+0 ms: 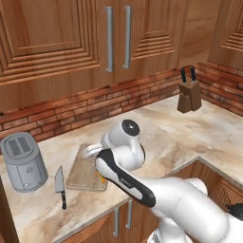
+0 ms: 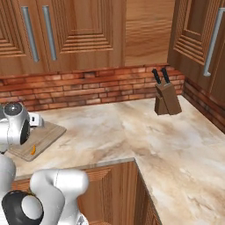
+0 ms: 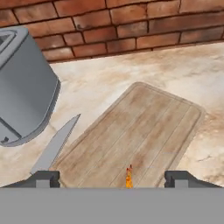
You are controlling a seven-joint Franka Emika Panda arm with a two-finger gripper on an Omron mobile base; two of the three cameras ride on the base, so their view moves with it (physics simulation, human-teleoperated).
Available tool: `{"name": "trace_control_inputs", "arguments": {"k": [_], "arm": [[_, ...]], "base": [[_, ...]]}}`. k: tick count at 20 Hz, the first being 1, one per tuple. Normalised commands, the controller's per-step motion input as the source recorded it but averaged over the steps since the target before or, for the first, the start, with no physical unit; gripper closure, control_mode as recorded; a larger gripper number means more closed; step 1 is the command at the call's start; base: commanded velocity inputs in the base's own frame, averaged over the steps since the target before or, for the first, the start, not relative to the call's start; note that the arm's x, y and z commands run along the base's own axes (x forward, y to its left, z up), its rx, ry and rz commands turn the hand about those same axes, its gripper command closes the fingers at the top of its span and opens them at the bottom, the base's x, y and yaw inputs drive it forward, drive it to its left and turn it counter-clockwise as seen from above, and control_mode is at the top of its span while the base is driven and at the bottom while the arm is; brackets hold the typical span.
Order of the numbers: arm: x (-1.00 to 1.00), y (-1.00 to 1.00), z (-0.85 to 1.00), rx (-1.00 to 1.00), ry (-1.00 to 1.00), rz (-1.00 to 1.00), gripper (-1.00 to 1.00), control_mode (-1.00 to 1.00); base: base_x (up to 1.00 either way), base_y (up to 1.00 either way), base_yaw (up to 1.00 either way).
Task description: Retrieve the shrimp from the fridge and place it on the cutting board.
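The shrimp [image 3: 129, 177], a tiny orange curved morsel, lies on the cutting board [image 3: 140, 127] near its front edge. My gripper [image 3: 111, 178] hovers just above it, open, with its two dark fingertips [image 3: 43, 178] spread wide on either side and nothing held between them. In the left base view the shrimp [image 1: 100, 178] peeks out from under my forearm at the corner of the cutting board [image 1: 81, 172]. From the right base view the shrimp [image 2: 33, 150] rests on the cutting board [image 2: 46, 133] below my hand. The fridge is out of view.
A grey toaster [image 1: 23, 161] stands left of the board, with a kitchen knife [image 1: 60, 186] lying between the two. A knife block [image 2: 166, 100] sits in the far corner against the brick backsplash. Wooden cabinets hang above the marble counter [image 2: 132, 132].
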Motion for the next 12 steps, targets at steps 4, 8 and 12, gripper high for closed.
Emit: {"name": "trace_control_inputs", "arguments": {"k": [4,8,12], "arm": [[-1.00,-0.35,0.30,0.01,0.29,0.00,-1.00,-1.00],[-1.00,-0.48,0.00,0.00,0.11,0.00,-1.00,-1.00],[-1.00,-0.58,-0.11,0.00,0.05,0.00,-1.00,-1.00]], "base": [[0.00,0.00,0.00],[0.00,0.00,0.00],[0.00,0.00,0.00]]}}
